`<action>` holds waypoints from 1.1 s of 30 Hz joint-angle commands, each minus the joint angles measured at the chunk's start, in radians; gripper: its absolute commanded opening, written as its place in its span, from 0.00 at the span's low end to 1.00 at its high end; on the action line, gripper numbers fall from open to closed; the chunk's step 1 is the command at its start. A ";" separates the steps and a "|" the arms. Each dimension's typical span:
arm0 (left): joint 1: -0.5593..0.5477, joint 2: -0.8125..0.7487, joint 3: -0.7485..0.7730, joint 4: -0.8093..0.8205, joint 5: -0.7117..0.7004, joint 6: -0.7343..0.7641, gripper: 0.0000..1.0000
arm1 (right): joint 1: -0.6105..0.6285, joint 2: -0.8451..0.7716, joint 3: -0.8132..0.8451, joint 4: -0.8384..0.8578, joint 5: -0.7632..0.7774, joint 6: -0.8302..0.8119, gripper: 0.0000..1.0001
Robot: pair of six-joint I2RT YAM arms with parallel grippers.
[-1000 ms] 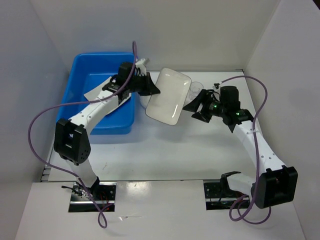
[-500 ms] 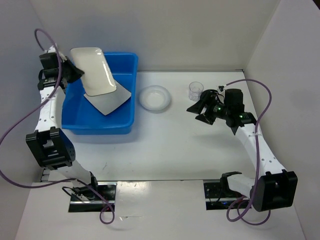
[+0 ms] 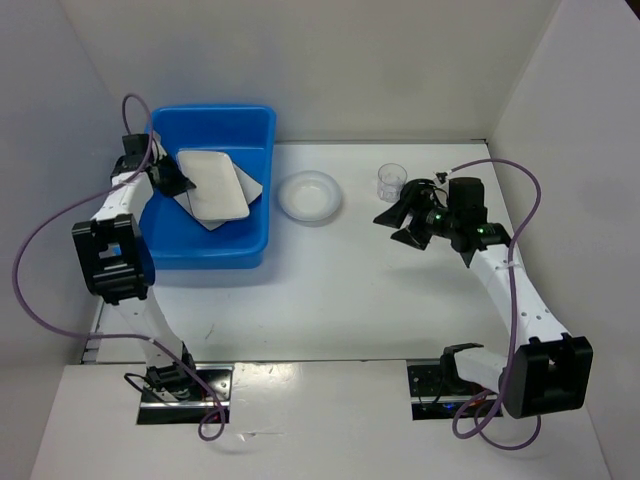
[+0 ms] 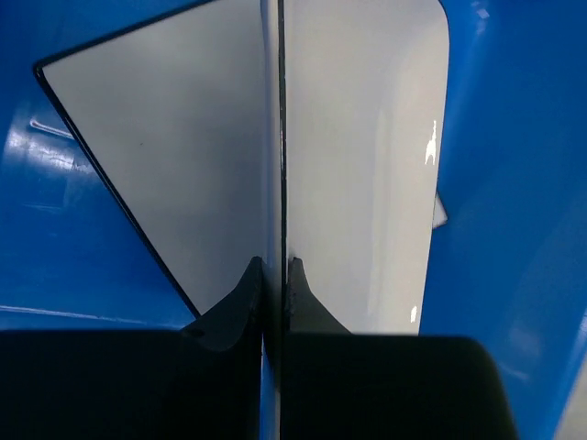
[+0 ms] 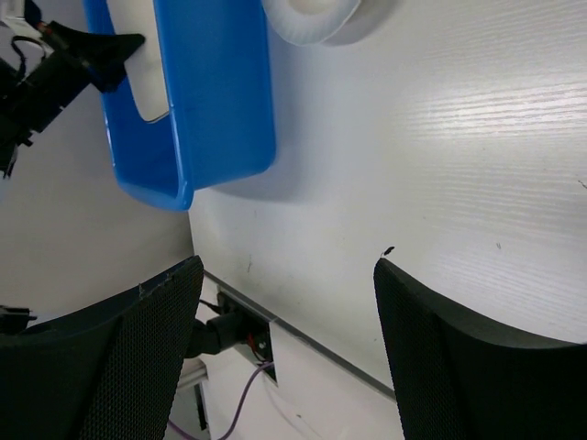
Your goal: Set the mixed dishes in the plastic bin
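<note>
Two dishes inside the blue bin [image 3: 215,262], left claw [image 3: 178,182] clamped on one

We find the bin pushed into the far left corner of the bench [image 3: 330,300]. Its left rim stands close to the side wall [image 3: 50,150], leaving only a narrow gap there. To the bin's right the bench opens wide toward the near edge.

Inside the bin the white tray [image 3: 212,185] covers most of the large plate [image 3: 255,188]; only the plate's dark-edged corners peek out. From the left wrist, the tray runs edge-on between the fingers [image 4: 246,295], which pinch its rim tight. Whether the tray rests on the plate we cannot tell.

Just right of the bin, apart from it, sits the round dish [image 3: 309,194], with the clear cup [image 3: 391,180] farther right. The right claw [image 3: 397,226] hovers near the cup, on its near side, fingers spread wide and holding nothing. Its wrist view cuts the dish off at the top edge.
</note>
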 commanded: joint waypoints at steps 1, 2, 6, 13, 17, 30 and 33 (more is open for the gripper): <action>0.012 0.010 0.058 0.164 0.067 -0.058 0.00 | -0.016 -0.002 -0.006 0.006 -0.012 -0.022 0.80; 0.012 0.020 0.058 0.164 0.067 -0.067 0.00 | -0.016 -0.002 -0.006 0.006 -0.012 -0.022 0.80; 0.012 0.079 0.080 0.173 0.058 -0.079 0.00 | -0.025 0.018 -0.006 -0.005 -0.002 -0.012 0.80; 0.012 0.147 0.089 0.202 0.067 -0.099 0.00 | -0.034 0.036 -0.006 -0.005 -0.002 -0.003 0.80; 0.012 0.178 0.080 0.214 0.056 -0.110 0.00 | -0.034 0.046 0.003 -0.005 -0.002 0.006 0.80; 0.012 0.267 0.089 0.153 0.004 -0.116 0.23 | -0.043 0.055 0.012 -0.005 0.016 0.006 0.80; 0.012 0.276 0.089 0.144 0.004 -0.116 0.26 | -0.043 0.066 0.022 -0.005 0.016 0.006 0.80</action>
